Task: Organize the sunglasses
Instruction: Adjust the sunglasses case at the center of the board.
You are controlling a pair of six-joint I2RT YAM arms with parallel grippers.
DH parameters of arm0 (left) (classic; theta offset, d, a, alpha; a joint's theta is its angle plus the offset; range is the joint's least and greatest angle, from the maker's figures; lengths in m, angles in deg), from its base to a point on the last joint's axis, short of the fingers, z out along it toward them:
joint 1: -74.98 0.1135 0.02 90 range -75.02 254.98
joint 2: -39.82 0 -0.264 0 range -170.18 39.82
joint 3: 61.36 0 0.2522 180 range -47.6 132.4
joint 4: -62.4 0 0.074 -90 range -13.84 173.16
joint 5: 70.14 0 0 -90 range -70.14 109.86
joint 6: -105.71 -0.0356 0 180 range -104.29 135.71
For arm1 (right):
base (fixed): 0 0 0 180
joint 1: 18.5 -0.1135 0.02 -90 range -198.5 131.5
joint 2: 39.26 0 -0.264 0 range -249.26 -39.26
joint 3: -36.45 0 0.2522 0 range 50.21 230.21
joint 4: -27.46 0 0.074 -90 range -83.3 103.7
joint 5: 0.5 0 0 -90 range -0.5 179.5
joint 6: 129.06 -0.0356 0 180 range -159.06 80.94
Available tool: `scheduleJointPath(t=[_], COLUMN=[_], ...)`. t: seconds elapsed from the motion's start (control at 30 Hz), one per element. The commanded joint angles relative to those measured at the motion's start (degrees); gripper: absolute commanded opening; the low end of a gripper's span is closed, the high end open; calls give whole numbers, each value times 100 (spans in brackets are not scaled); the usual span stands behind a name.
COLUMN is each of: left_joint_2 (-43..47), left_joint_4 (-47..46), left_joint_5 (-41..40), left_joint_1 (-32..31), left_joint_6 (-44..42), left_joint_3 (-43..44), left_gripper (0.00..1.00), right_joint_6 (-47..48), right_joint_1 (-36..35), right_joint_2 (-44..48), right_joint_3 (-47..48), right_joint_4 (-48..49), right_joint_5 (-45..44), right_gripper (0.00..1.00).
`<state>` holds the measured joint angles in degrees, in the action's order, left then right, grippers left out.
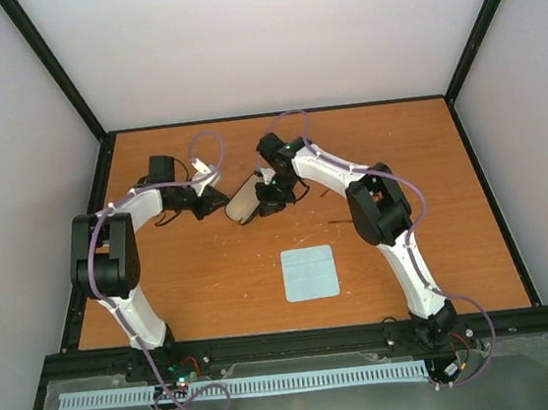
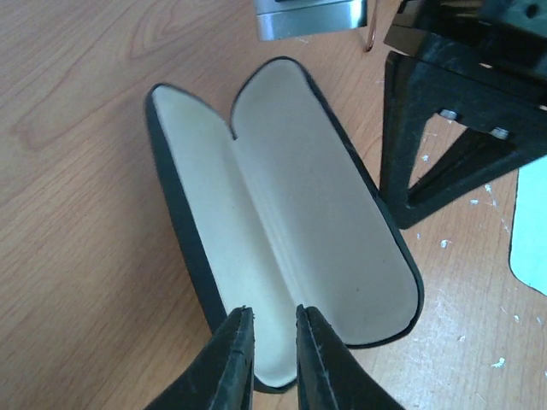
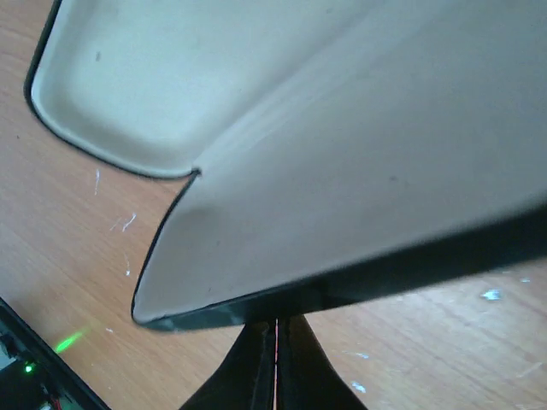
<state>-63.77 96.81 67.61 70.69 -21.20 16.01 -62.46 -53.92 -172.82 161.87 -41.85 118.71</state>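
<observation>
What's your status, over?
Left gripper slightly open at case end. Right gripper shut at its rim. Case open, empty; sunglasses not clearly seen.

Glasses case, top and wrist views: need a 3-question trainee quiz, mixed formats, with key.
1. True or false: the glasses case lies shut on the table.
2. In the top view, the pale blue cloth is: A) inside the case; B) flat on the table, toward the near edge from the case; C) draped over an arm.
3. Fill in: the case sits between the left end effector and the ___ end effector.

Key
1. False: it is open, with the pale lining showing.
2. B.
3. Right: the right end effector.
</observation>
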Motion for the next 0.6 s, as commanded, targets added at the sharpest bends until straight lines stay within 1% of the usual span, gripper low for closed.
scheduleJointPath(t=[0.0,0.13,0.2,0.3,0.37,0.43,0.57], left_joint_2=[356,714,890,1069,1058,987,795], left_joint_4=[-193,-81,71,295,390,494,635], left_joint_5=[-180,-163,-96,-98,-236,-375,-496], left_joint_1=[13,34,34,19,23,25,30], left_joint_6=[39,21,-3,-99,-175,-244,-276], left_joint_3=[-135,-211,-276,-481,-630,-678,-638], left_gripper=[16,10,8,5,4,4,3], right_joint_6=[12,105,174,320,330,280,202], right_joint_1=[-152,87,426,934,1298,1547,1577], right_joint_2=[194,1178,1540,1801,1697,1326,-3], right_joint_3=[-117,-960,-1248,-1348,-1197,-769,760], right_joint_4=[-382,-739,-975,-1108,-917,-729,-950], right_joint_5=[-28,-480,-687,-988,-1066,-926,-365], right_gripper=[3,3,3,3,3,3,3])
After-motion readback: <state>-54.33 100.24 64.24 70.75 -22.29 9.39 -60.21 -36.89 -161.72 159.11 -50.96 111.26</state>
